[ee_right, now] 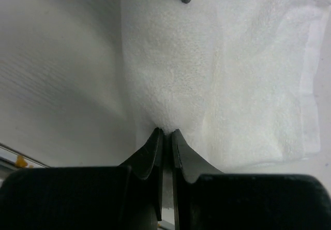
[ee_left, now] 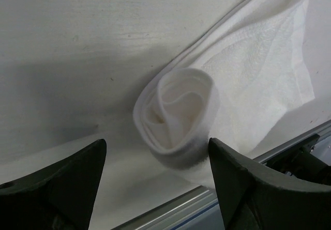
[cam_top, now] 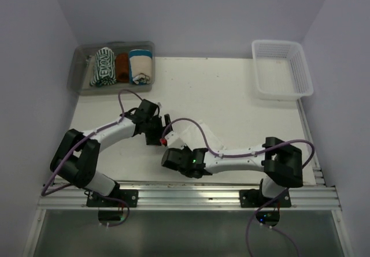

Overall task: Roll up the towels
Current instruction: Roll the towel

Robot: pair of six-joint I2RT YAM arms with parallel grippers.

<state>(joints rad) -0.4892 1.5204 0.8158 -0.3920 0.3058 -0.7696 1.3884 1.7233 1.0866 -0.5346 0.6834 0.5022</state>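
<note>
White terry towel (ee_left: pixel 182 103), spiral-rolled end | left claw (ee_left: pixel 156 144) spread | right claw (ee_right: pixel 166 132) pressed together

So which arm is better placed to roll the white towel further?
Right, probably. The right fingers are shut on the white towel at the roll, ready to turn it. The left fingers stand open either side of the roll, gripping nothing.
</note>
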